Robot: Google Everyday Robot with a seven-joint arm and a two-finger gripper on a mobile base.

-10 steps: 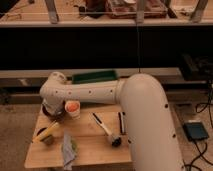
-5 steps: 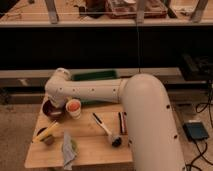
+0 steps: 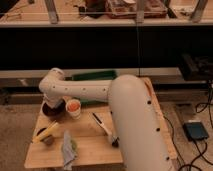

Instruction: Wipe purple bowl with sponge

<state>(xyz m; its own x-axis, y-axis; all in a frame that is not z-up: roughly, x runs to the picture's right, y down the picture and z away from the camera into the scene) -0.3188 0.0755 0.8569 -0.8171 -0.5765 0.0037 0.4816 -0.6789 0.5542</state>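
The purple bowl (image 3: 49, 111) sits at the far left of the wooden table (image 3: 90, 145), left of the white cup. My white arm reaches across the table from the lower right. Its wrist bends down at the far left, and my gripper (image 3: 54, 105) hangs over the bowl's right side, at or just inside the rim. The wrist hides most of the gripper. I cannot make out a sponge in the gripper. A yellow object (image 3: 47, 132) lies on the table in front of the bowl.
A white cup with an orange inside (image 3: 73, 107) stands just right of the bowl. A green rectangular tray (image 3: 93, 76) lies at the table's back, partly behind my arm. A dark-handled brush (image 3: 104, 127) lies mid-table. A crumpled cloth (image 3: 67, 150) lies front left. A shelf rack stands behind the table.
The wrist end of my arm has shifted a little to the left and down over the purple bowl. The cup, the cloth and the brush have not moved.
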